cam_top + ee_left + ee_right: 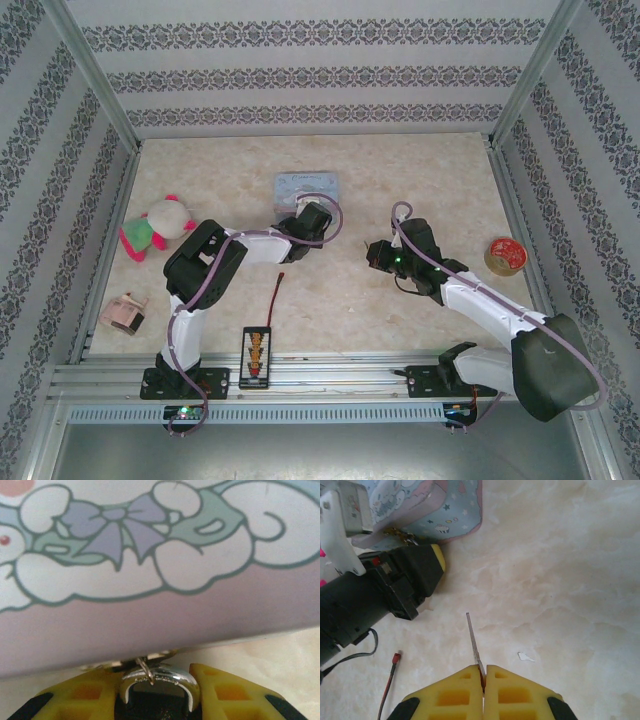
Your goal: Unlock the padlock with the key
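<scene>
Right gripper [483,672] is squeezed tight on the thin silver metal key [473,640]. The key's flat blade sticks out of the yellow fingers toward 12 o'clock. Left gripper [154,677] is down at the front of the pale blue rectangular tin with cartoon clouds [307,185]. Its yellow fingers sit on both sides of the tiny dark padlock with the shiny U-shaped loop [172,676]. They are right beside it, but I cannot tell if they pinch it. The padlock hangs from the tin's little clasp, on the tin's 6 o'clock side.

So the key is picked up, and one gripper is at the padlock. The key is not in the lock. From above, the right gripper is at 3 o'clock from the padlock, well apart. I think what is left is to bring the key over, push it in, turn it and pop the loop open. The keyhole is hidden.

The table [440,170] is smooth and cream, like stone. A pink, white and green soft toy [155,228] lies at 9 o'clock, a red roll of tape [507,255] at 3 o'clock. Walls with gray flower stripes [300,75] stand around.
</scene>
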{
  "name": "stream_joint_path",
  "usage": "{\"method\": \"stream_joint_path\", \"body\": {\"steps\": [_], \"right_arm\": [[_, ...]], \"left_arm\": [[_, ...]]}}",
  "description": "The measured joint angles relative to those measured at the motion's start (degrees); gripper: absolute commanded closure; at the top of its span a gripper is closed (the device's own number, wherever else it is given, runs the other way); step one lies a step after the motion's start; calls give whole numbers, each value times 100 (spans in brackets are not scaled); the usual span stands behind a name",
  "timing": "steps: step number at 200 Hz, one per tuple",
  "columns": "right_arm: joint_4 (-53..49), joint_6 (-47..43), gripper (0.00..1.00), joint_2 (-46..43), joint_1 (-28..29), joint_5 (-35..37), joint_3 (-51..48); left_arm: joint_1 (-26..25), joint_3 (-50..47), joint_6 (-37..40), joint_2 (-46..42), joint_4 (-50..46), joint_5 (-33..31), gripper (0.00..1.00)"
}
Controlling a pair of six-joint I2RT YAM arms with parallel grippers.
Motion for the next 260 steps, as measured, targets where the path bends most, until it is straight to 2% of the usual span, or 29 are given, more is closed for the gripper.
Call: {"method": "stream_joint_path", "body": {"steps": [47, 84, 118, 197, 260], "right_arm": [[131, 2, 100, 205, 31, 57, -164], [533, 0, 100, 516, 310, 155, -396], [1088, 2, 100, 894, 549, 203, -544], [2450, 0, 100, 1921, 883, 105, -551], [3265, 0, 100, 2094, 992, 216, -625]], "left_arm": [[2, 116, -831, -144, -380, 940, 91], [2, 98, -1766, -258, -492, 1821, 92], [-2, -26, -2415, -361, -435, 2317, 90], [-2, -48, -2981, -389, -361, 2763, 88], [-2, -48, -3001, -389, -363, 2883, 88]]}}
